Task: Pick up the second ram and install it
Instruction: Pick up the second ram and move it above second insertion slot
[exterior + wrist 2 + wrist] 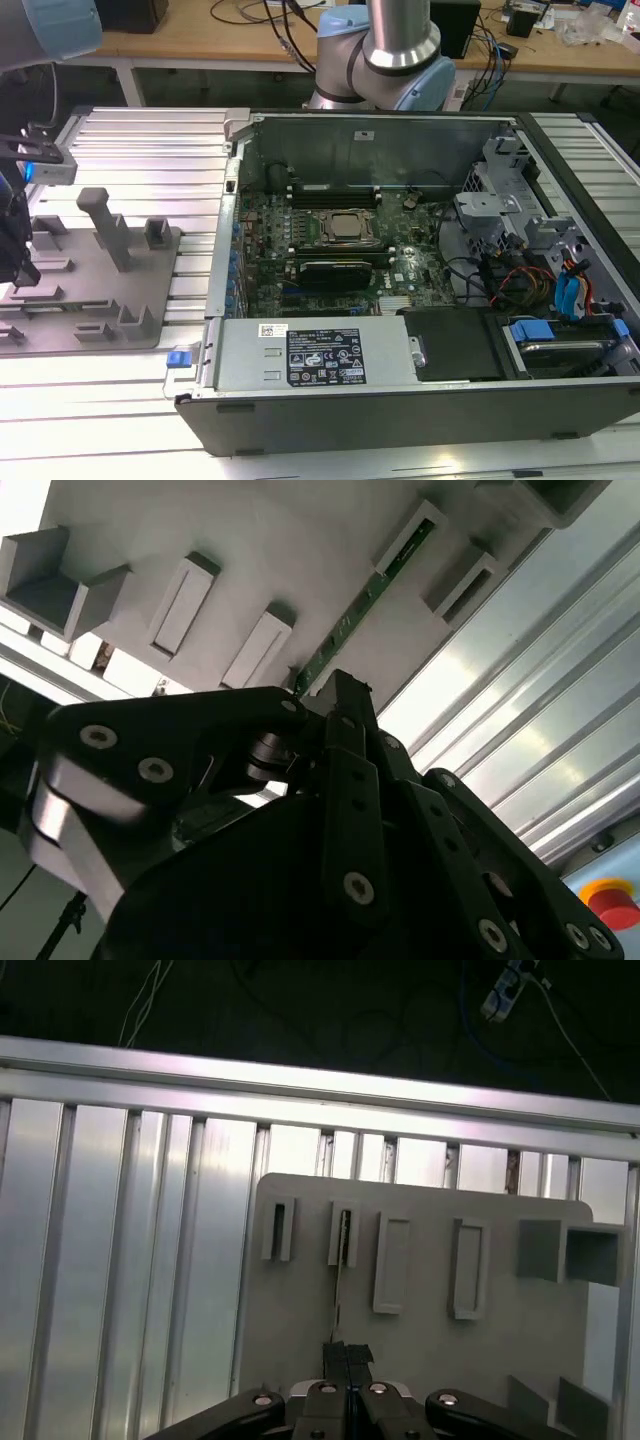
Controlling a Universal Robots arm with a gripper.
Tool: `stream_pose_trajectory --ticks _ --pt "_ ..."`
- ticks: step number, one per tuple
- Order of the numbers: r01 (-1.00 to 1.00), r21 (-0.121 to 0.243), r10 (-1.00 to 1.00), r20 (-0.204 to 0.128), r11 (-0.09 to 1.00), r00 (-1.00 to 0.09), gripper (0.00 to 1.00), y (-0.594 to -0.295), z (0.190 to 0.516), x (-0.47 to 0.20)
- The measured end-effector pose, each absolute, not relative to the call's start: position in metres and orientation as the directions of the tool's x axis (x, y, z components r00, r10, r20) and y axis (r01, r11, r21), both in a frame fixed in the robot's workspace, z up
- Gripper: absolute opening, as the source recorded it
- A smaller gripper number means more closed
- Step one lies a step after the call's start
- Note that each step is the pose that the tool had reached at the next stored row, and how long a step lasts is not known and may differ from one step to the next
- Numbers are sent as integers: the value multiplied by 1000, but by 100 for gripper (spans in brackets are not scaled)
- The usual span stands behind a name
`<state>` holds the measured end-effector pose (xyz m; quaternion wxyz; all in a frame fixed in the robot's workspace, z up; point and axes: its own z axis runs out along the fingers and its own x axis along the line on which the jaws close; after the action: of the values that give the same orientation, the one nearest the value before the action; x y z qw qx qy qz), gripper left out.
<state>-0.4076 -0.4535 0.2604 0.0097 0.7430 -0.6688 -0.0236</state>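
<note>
We log the gripper (347, 1352) above the grey fixture plate (440, 1350). In the exterior view this plate lies at 9 o'clock from the open computer case (400, 410), on the ribbed aluminium table (130, 1260). The second ram (385, 585) stands on edge on the plate, its far end in a slotted post (344, 1232). The black fingers (348, 730) are pressed together on its thin upper edge, pinching it. It is not lifted clear.
</note>
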Motion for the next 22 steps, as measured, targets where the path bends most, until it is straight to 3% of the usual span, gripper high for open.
stream_pose_trajectory --ticks 4,12,22 --pt "-992 46 -993 -22 -117 116 8 -457 252 -408" --pt "-998 45 -999 -22 -32 31 8 -457 242 -408" --pt "-999 21 -999 -21 -32 31 8 -457 230 -415"
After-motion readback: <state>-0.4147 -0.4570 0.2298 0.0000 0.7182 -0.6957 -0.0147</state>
